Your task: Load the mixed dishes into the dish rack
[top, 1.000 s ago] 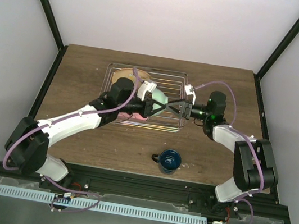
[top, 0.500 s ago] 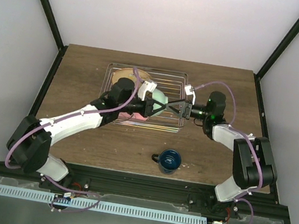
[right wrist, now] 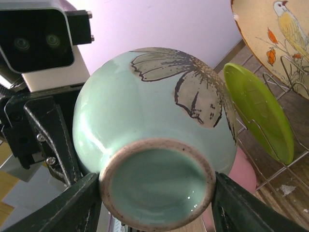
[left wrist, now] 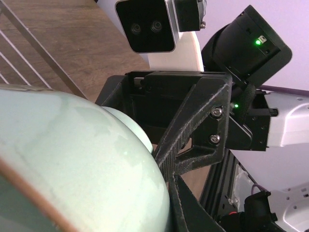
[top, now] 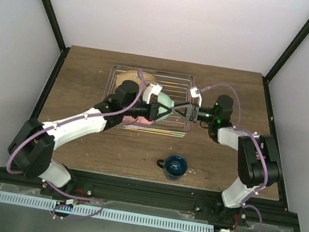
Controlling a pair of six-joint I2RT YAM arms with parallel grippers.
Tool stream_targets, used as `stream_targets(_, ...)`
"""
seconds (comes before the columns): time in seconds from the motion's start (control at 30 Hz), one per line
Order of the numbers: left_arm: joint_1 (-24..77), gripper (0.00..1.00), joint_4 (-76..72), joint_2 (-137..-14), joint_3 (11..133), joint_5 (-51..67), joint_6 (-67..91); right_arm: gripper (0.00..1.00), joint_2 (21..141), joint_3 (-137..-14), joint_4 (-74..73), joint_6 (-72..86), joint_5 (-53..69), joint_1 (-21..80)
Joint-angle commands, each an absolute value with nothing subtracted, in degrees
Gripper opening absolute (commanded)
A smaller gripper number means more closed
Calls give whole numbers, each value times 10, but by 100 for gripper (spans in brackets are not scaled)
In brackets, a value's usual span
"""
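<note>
Plates crowd the left part of the rectangular silver wire dish rack (top: 193, 82) on the brown wooden table (top: 83, 81). A cream plate with a bird and floral pattern (right wrist: 275, 34) stands on edge at the far end. A lime-green plate (right wrist: 260, 111) leans just nearer, and a pink plate (right wrist: 244, 169) is closest to the arms.

Both arms meet nose to nose above these plates, with the small mint-green bowl with a dark flower painted on its side (right wrist: 154, 111) between them, lifted off the wires and tipped on its side. The left gripper (top: 164, 110) is closed down thin on the bowl's rim side. The bowl's unglazed foot ring faces the right wrist camera. The right gripper (right wrist: 154, 205) has its jaws spread wide, one finger on each side of the bowl's foot. Whether those fingers press on it cannot be told.

The pink and lime-green plates sit directly beneath and beside the bowl. A dark blue handled mug (top: 175, 166) stands upright on the table near the front edge, well apart from the rack.
</note>
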State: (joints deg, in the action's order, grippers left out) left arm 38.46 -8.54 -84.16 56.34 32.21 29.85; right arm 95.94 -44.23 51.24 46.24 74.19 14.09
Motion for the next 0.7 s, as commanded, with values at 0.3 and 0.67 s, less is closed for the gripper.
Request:
stream_targets(0.3,399,0,-173,-850,571,397,304,44,960,-466,559,472,741,152)
stream_targets(0.67,398,25,-159,-849,568,392,301,37,957,-470,512,446,711,152)
